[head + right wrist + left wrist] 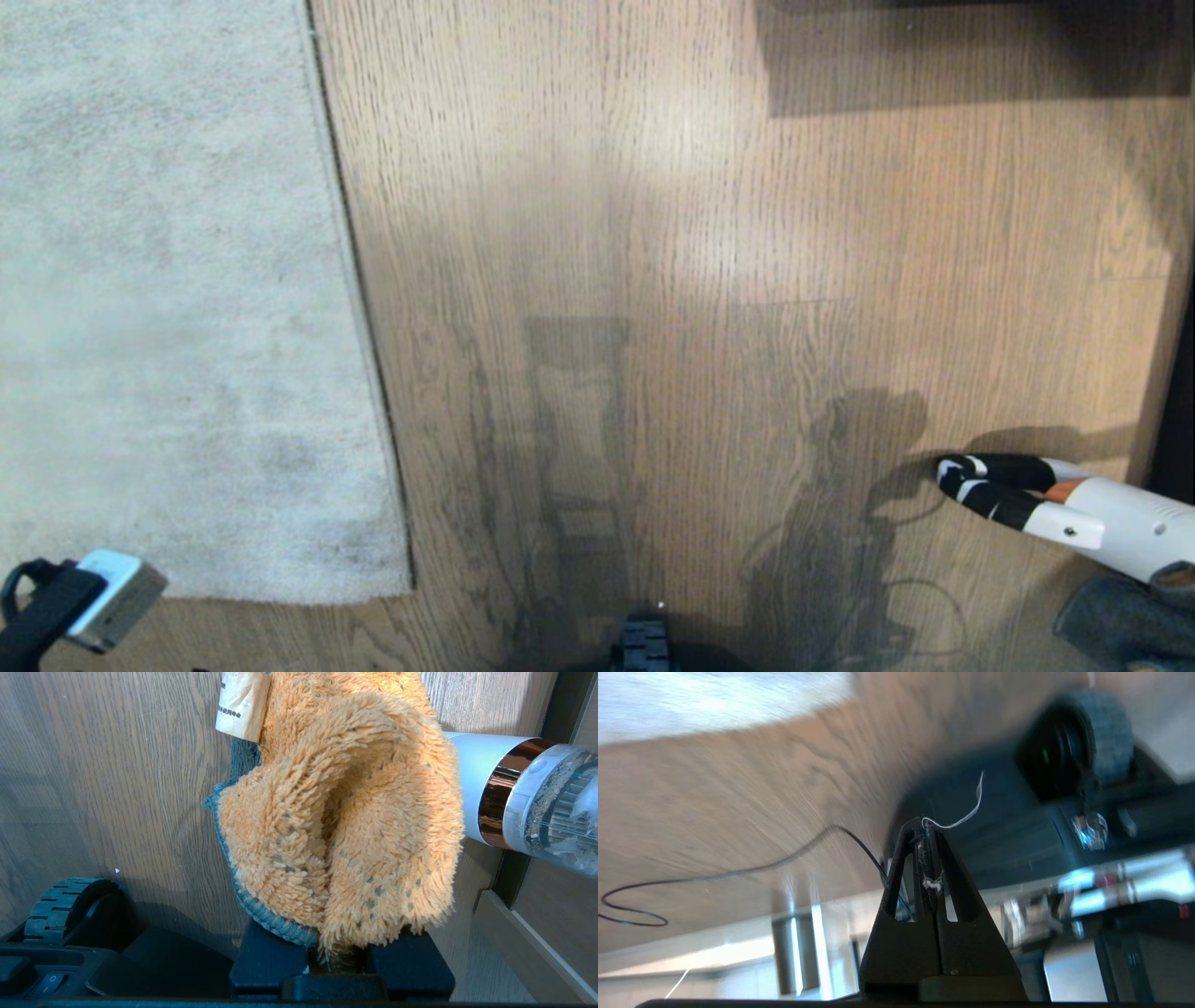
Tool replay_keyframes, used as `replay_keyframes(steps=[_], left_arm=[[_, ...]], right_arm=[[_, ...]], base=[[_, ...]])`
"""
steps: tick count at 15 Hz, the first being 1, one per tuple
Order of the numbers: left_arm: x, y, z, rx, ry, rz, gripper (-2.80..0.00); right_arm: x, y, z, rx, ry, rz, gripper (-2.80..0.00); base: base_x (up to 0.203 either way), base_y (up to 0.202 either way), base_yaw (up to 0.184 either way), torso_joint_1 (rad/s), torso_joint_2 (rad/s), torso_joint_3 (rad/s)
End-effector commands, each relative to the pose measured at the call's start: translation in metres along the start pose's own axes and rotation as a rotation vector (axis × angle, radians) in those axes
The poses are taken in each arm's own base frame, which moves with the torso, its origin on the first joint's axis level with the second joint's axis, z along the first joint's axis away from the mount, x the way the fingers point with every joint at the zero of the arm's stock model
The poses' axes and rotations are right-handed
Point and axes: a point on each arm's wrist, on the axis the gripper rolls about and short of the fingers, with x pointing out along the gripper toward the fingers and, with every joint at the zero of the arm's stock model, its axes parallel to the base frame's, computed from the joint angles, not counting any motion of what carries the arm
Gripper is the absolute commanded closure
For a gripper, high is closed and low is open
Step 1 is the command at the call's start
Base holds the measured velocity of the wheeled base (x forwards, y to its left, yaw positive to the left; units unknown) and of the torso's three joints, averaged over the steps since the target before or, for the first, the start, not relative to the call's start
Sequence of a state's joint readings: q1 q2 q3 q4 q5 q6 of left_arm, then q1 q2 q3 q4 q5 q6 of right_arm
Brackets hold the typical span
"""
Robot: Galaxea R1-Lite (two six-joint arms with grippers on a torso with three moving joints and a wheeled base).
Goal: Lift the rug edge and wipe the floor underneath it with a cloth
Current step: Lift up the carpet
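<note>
My left pincer [930, 833] was shut on nothing but lint, well above the floor [653, 187] by my base. My right pincer [343, 956] gripped the one cloth [345, 826], orange face bunched outward, one tag [243, 704] showing. One rug edge [359, 280] lay flat. One white vacuum [1074, 509] lay right.
</note>
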State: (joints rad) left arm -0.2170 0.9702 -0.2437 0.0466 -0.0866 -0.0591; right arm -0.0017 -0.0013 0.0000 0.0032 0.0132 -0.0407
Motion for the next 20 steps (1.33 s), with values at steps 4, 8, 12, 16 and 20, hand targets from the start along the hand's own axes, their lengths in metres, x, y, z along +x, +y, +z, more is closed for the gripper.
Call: replay_keyframes(steps=[4,8,12,16,20], left_arm=[[0.032,-0.012,0.017,0.048,0.107,-0.038,0.0],[0.037,-0.014,0.018,0.074,0.12,0.031,0.0],[0.047,-0.017,0.022,0.103,0.158,0.097,0.0],[0.076,-0.025,0.033,0.14,0.18,0.149,0.0],[0.118,-0.031,0.049,0.145,0.116,0.23,0.0]], right_arm=[[0.0,0.0,0.0,-0.001,0.001,0.001,0.0],[0.0,0.0,0.0,-0.001,0.001,0.001,0.0],[0.0,0.0,0.0,-0.001,0.001,0.001,0.0],[0.0,0.0,0.0,-0.001,0.001,0.001,0.0],[0.0,0.0,0.0,-0.001,0.001,0.001,0.0]], base=[[0.0,0.0,0.0,0.0,0.0,0.0],[0.0,0.0,0.0,0.0,0.0,0.0],[0.0,0.0,0.0,0.0,0.0,0.0],[0.0,0.0,0.0,0.0,0.0,0.0],[0.0,0.0,0.0,0.0,0.0,0.0]])
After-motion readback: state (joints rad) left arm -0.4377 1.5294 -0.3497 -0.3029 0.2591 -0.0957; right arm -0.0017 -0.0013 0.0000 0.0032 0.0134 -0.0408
